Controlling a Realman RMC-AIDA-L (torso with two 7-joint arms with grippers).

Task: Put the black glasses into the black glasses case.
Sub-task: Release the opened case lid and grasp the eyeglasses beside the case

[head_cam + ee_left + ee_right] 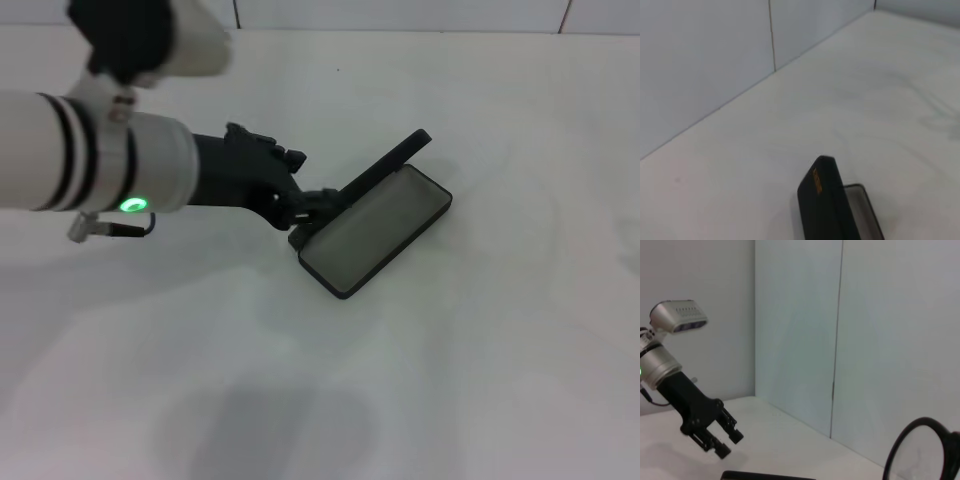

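At the case hinge: left gripper [303, 205] open beside the black glasses case [378, 228], which stands open by itself.
Grey lining is exposed and empty. Black glasses [920, 450] appear only beside the right wrist camera, probably held there; right jaws can't be judged.

Left hand [305, 205] low, arm outstretched.

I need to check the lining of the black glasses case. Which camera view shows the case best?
The head view: the black glasses case lies open, grey lining exposed, beside the left gripper. The left wrist view shows only its lid, with orange lettering, and a strip of the lining; the right wrist view shows only a dark edge.
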